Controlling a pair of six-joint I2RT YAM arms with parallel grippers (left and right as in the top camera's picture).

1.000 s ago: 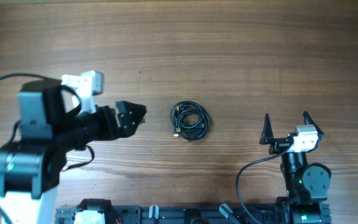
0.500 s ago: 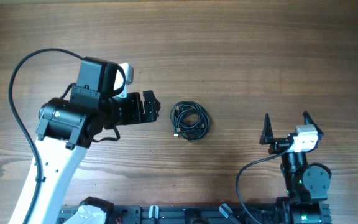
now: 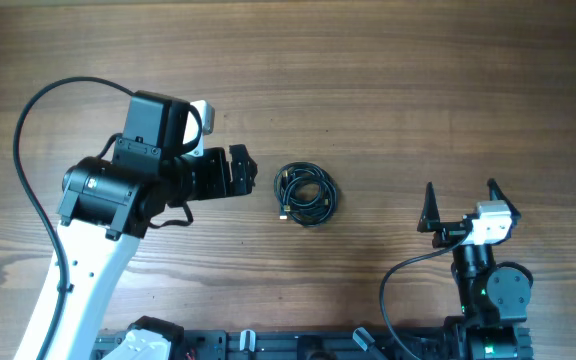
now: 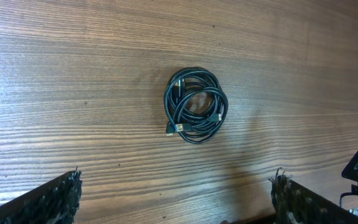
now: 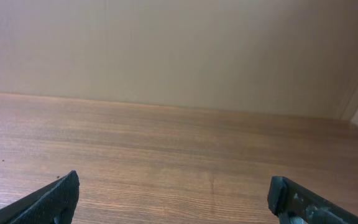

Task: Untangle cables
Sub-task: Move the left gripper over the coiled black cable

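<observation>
We judge the main risk to be a blind pinch. Our left pincer, jaws apart, hovers just beside the cables, and closing on the whole bundle would drag it as one lump or tighten the knot. The right pincer, also spread wide, sits well apart. The cables lie mid-tabletop as one small, tight coil of thin black loops.

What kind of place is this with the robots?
Probably a robot lab or test bench, not a home: a left robot arm and a right robot arm work at a wooden table holding a knotted coil of cables, with a plain wall behind.
</observation>
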